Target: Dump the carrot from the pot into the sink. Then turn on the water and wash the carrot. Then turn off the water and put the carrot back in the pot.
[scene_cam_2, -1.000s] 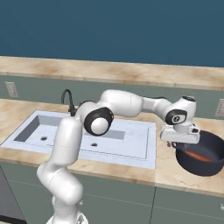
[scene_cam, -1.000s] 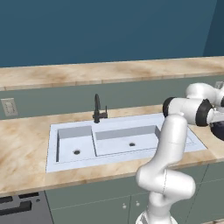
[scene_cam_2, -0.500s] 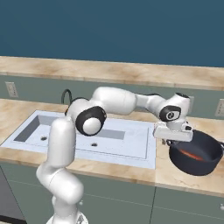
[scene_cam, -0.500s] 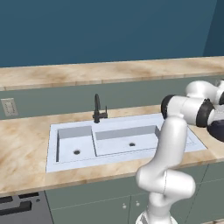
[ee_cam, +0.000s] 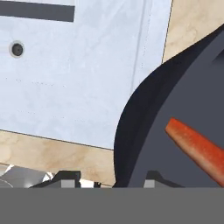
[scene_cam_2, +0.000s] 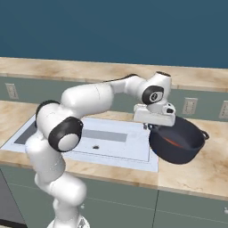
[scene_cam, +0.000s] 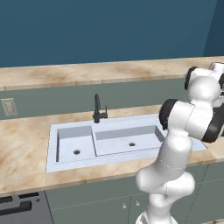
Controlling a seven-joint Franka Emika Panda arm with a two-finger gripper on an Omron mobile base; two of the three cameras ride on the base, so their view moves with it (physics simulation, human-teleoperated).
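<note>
Carrot point(ee_cam: 197, 148) location: inside the pot point(scene_cam_2: 177, 141), lying against the inner wall, with its blunt end toward the pot's rim in the hand view.

Sink point(scene_cam_2: 111, 139): 2 basins set into the counter point(scene_cam_2: 202, 169), each with 1 drain hole. The black faucet point(scene_cam: 98, 110) stands at the rear edge of the sink, between the basins. No stream leaves its spout.

Pot: dark and round, tilted, at the right edge of the sink in the right base view. Its left rim overlaps the sink's right edge; the rest sits over the counter. Whether its base touches the counter cannot be told.

Gripper point(scene_cam_2: 149, 126): positioned at the pot's left rim. In the hand view, 1 finger stands outside the wall and 1 inside, pinching the rim between them.

Carrot: small, orange-red, tapered.
</note>
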